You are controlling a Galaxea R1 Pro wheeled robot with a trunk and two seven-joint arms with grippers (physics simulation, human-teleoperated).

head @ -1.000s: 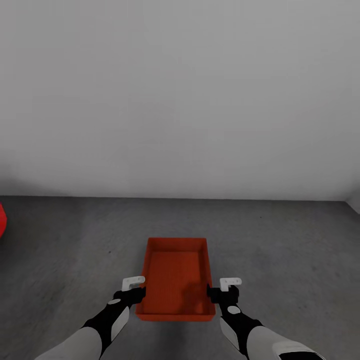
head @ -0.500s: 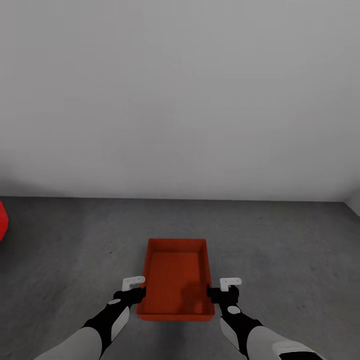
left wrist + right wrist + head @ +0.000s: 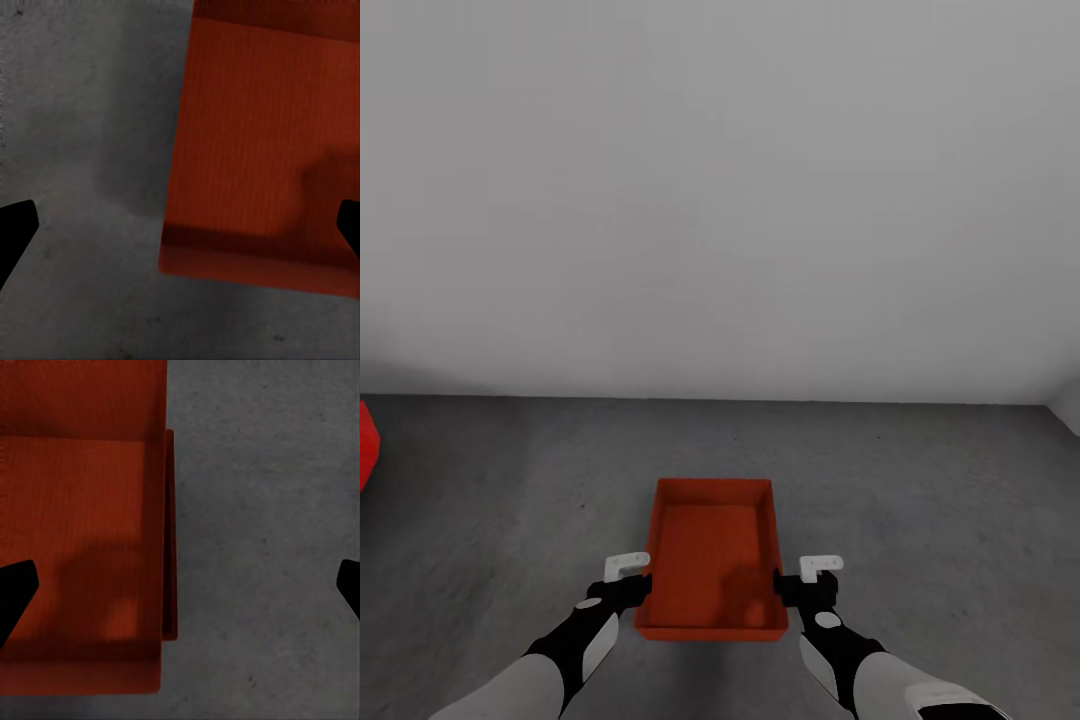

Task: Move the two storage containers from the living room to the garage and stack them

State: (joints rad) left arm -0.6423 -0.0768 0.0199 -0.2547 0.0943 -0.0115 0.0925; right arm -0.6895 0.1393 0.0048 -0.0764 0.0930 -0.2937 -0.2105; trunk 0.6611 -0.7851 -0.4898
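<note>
change since earlier: almost nothing has moved; the red shape at the head view's left edge (image 3: pixel 365 445) sits a touch lower in the picture, so the camera has drifted a little.
containers: two orange-red storage containers are stacked on the dark grey floor (image 3: pixel 920 500) of the garage, long side pointing away from the robot toward the pale wall (image 3: pixel 720 200).
left gripper: left gripper (image 3: pixel 628 584) is at the upper container's left wall near the front; in the left wrist view its fingers (image 3: pixel 15 229) stand wide apart, one on each side of that wall.
right gripper: right gripper (image 3: pixel 800 582) mirrors it at the right wall, fingers (image 3: pixel 15 585) likewise spread, nothing pinched.
why held so: a grip on each side wall would keep the bin level for a flat set-down.
stage, as i judge it: this looks like the top bin of the stack, already placed and let go.
</note>
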